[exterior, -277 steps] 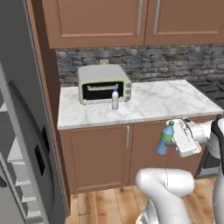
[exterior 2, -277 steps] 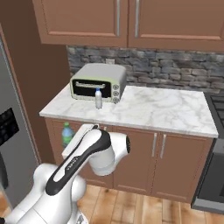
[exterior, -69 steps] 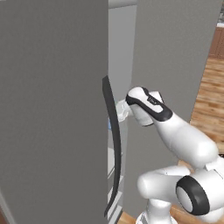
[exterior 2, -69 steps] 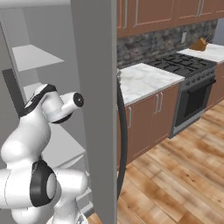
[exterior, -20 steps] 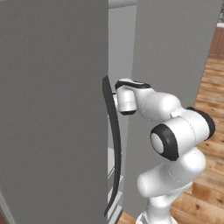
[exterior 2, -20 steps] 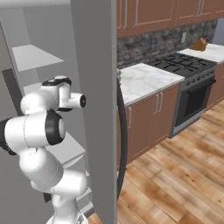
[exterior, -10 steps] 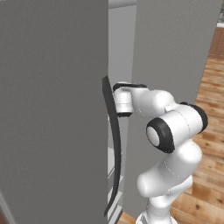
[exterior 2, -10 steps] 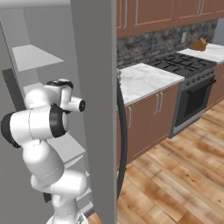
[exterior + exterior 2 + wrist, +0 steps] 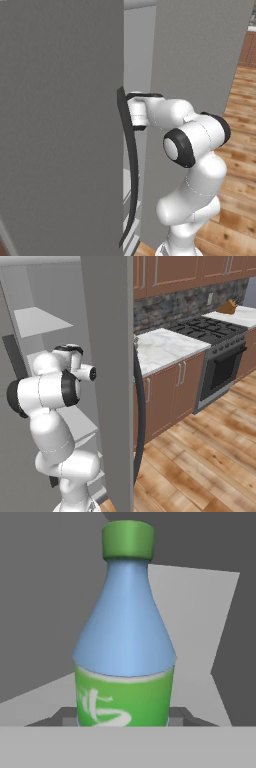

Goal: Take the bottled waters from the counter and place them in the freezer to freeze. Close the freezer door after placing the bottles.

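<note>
A bottled water (image 9: 125, 637) stands upright right in front of the hand camera: blue body, green cap, green label. My gripper (image 9: 125, 718) is shut on its base, with a dark fingertip (image 9: 64, 716) showing at either side. Behind the bottle lie the grey inner walls and a pale shelf (image 9: 200, 642) of the freezer. In the left base view my wrist (image 9: 138, 112) reaches past the open grey freezer door (image 9: 60, 125) beside its dark handle (image 9: 131, 165). The marble counter (image 9: 167, 348) lies off to the right; the second bottle is out of view.
The other grey door (image 9: 112, 356) stands edge-on just right of my arm, with its dark handle (image 9: 141, 416). White shelves (image 9: 40, 321) line the freezer's inside. A black stove (image 9: 210, 328) and wooden floor (image 9: 200, 466) lie to the right.
Since 13.8 s ago the base has left the counter and now faces the freezer. In the last second the elbow rose slightly, while the wrist stayed beside the door handle.
</note>
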